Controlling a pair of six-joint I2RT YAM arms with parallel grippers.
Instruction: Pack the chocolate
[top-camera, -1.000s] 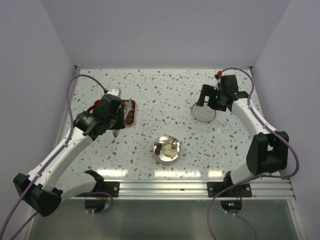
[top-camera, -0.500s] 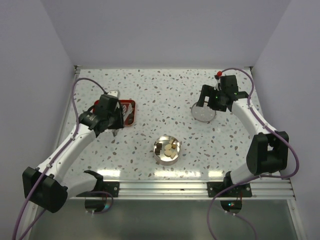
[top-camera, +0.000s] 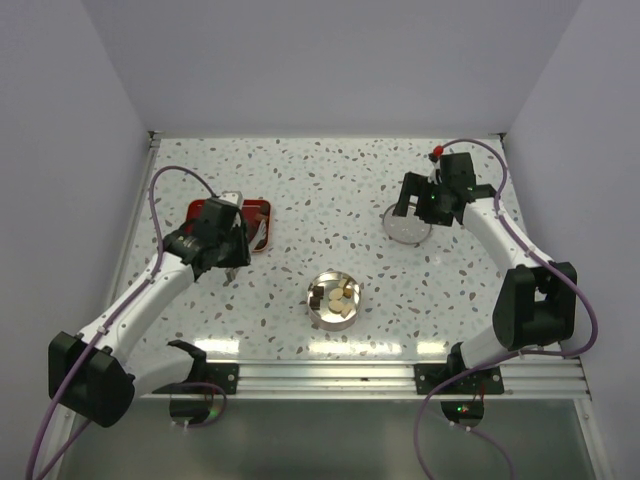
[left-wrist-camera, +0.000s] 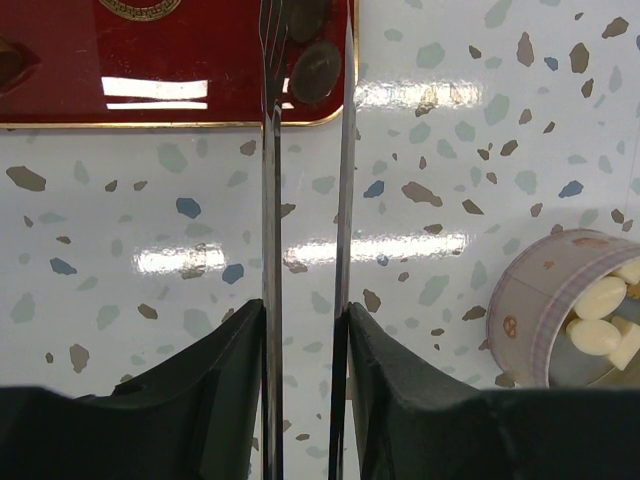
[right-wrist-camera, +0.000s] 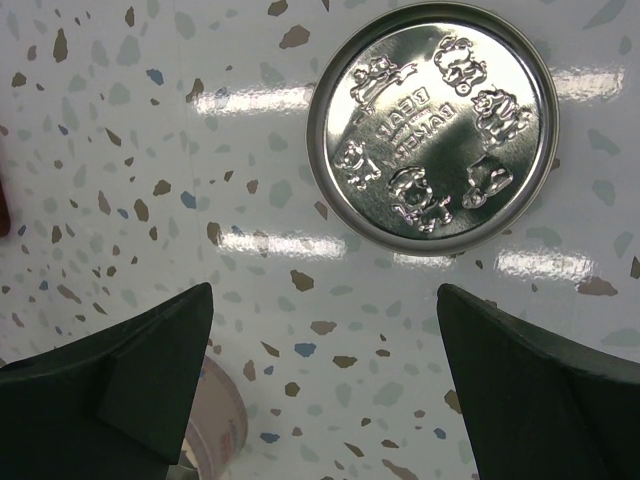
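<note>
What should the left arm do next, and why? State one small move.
Probably squeeze the left gripper so the tweezers close on the dark chocolate on the red tray. In the wrist view that piece appears to sit between the tweezer tips, and it still has to go into the tin.

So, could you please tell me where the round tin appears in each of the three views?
Top external: round tin at centre, toward the near edge.
Left wrist: round tin at the right edge, cut off.
Right wrist: round tin a sliver, bottom left.
Shared landmark: speckled tabletop.
</note>
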